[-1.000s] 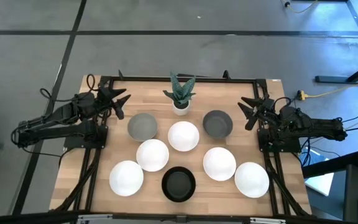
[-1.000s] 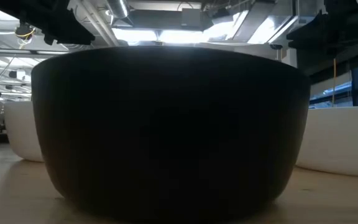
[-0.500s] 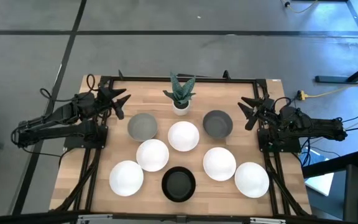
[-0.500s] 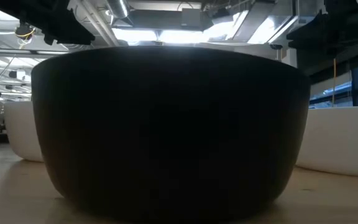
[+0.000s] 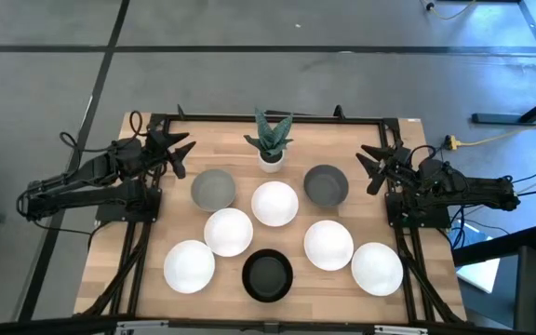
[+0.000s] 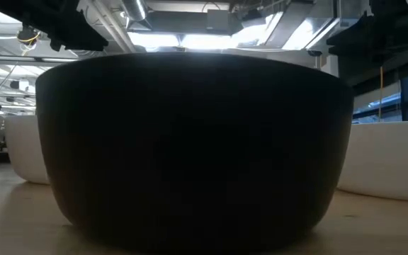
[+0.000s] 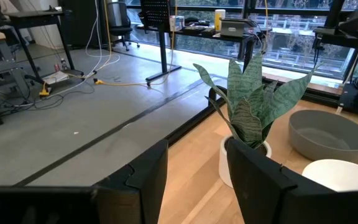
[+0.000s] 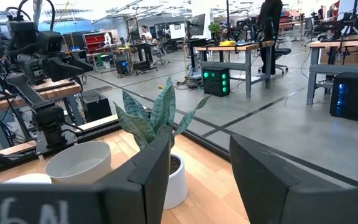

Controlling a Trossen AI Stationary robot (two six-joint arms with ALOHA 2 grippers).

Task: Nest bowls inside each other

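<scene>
Resting apart on the wooden worktop (image 5: 156, 191), all eight bowls lie separate, none nested in another. Taking the small white pot with the green plant (image 5: 270, 140) as the landmark at the far middle edge: the left grey bowl (image 5: 213, 189) sits nearer the camera side and to the plant's left, the right grey bowl (image 5: 325, 184) mirrors it to the plant's right, and the middle white bowl (image 5: 274, 204) lies straight in front of the plant, between the two grey ones. Further from the plant, the left-centre white bowl (image 5: 228, 232) touches or nearly touches the middle one, and the right-centre white bowl (image 5: 328, 244) sits opposite it. Farthest from the plant, along the near edge, stand the far-left white bowl (image 5: 189, 265), the black bowl (image 5: 267, 275) directly in line with the plant, and the far-right white bowl (image 5: 377, 268). In the low view the black bowl fills nearly everything, with white bowls showing on either side.

The left tool (image 5: 177, 152) hovers well to the plant's left, near the left grey bowl, its fingers (image 7: 148, 177) spread and released, gripping nothing. The right tool (image 5: 372, 166) waits well to the plant's right, beside the right grey bowl, its fingers (image 8: 151, 168) likewise parted and empty.
</scene>
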